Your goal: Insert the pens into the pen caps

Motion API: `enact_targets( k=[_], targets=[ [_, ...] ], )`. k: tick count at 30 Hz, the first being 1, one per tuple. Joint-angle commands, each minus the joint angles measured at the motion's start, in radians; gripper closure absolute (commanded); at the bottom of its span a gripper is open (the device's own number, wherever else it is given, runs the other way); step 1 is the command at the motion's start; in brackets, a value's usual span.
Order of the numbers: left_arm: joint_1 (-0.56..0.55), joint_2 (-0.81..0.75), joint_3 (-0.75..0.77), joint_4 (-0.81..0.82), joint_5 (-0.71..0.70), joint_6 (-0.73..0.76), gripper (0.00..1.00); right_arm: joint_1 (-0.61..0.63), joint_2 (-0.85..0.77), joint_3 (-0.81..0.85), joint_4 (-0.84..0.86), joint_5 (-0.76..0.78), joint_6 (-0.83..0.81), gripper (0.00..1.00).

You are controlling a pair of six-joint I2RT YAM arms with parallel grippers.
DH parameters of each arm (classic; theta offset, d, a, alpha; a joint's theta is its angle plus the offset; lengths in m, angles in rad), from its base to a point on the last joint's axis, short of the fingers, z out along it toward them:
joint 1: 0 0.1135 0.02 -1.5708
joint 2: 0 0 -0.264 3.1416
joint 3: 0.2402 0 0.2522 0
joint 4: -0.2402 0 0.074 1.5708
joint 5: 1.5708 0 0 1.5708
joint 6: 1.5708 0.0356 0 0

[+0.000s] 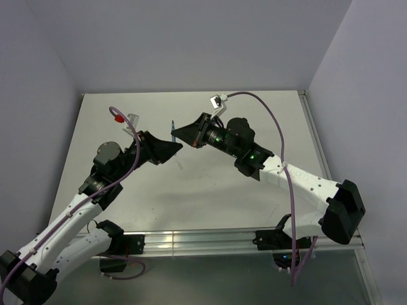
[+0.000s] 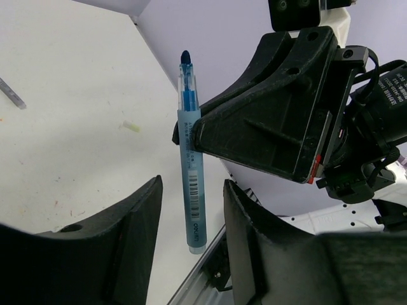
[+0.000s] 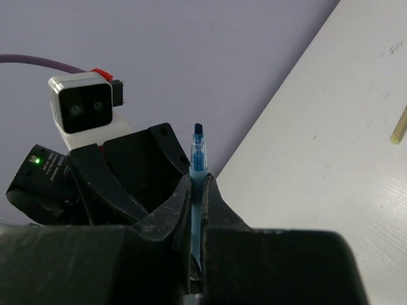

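Overhead, the two arms meet above the middle of the worktop (image 1: pixel 210 197), tips almost nose to nose. The right end effector (image 1: pixel 176 134) is pressed together on the blue pen (image 1: pixel 172 128), which stands roughly upright at its tip. The left end effector (image 1: pixel 179 147) sits just beside it, on the near side of the pen.

Seen from the left wrist, the left end effector (image 2: pixel 192 185) is spread. The blue pen (image 2: pixel 191 159) hangs between its two fingers (image 2: pixel 137 235) with a gap on each side, touching neither, its dark tip pointing up and away and its blunt end lowest. The right end effector pinches the pen about midway along the barrel, above the left fingertips. Beyond the left finger a pale pen cap (image 2: pixel 131 126) lies on the worktop, and farther off the same way a grey pen (image 2: pixel 11 93) lies at the picture's edge.

Seen from the right wrist, the right end effector (image 3: pixel 197 185) is clamped on the blue pen (image 3: pixel 199 155), whose tip sticks up past the fingertips. The left end effector faces it from just behind the pen. Well off to one side, a thin yellowish stick (image 3: pixel 399 126) lies on the worktop; whether pen or cap I cannot tell.
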Motion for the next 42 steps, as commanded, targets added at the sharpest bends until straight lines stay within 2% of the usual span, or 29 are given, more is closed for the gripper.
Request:
enact_targets(
  k=[1,7,10,11,14,20,22,29,35,36,39,42],
  targets=[
    [0.007,-0.013,-0.008,0.058,0.031,-0.014,0.53,0.015,-0.001,0.004,0.073,0.009,0.003,1.00],
    [0.010,-0.016,-0.013,0.060,0.044,-0.020,0.65,0.023,0.013,0.008,0.084,0.012,0.000,1.00],
    [0.012,-0.016,-0.014,0.062,0.051,-0.021,0.78,0.026,0.016,0.008,0.086,0.018,-0.004,1.00],
    [0.012,-0.019,-0.014,0.058,0.049,-0.020,0.85,0.026,0.019,0.008,0.086,0.019,-0.004,1.00],
    [0.013,-0.022,-0.014,0.052,0.048,-0.018,1.00,0.028,0.022,0.011,0.084,0.021,-0.014,1.00],
    [0.015,-0.031,-0.005,0.016,0.005,-0.003,1.00,0.026,0.021,0.009,0.064,0.039,-0.034,1.00],
    [0.016,-0.036,0.012,-0.030,-0.029,0.008,1.00,0.026,0.011,0.012,0.029,0.058,-0.053,0.90],
    [0.045,-0.048,0.107,-0.265,-0.290,0.061,1.00,0.009,-0.042,0.021,-0.147,0.150,-0.147,0.66],
    [0.082,-0.048,0.185,-0.444,-0.391,0.158,1.00,-0.011,-0.001,0.052,-0.351,0.194,-0.262,0.63],
    [0.090,-0.050,0.190,-0.458,-0.411,0.190,1.00,-0.020,0.017,0.090,-0.426,0.205,-0.299,0.63],
    [0.099,-0.060,0.208,-0.521,-0.456,0.262,1.00,-0.028,0.129,0.185,-0.523,0.246,-0.381,0.63],
    [0.104,-0.059,0.221,-0.579,-0.558,0.314,1.00,-0.043,0.266,0.285,-0.634,0.262,-0.443,0.65]
  ],
)
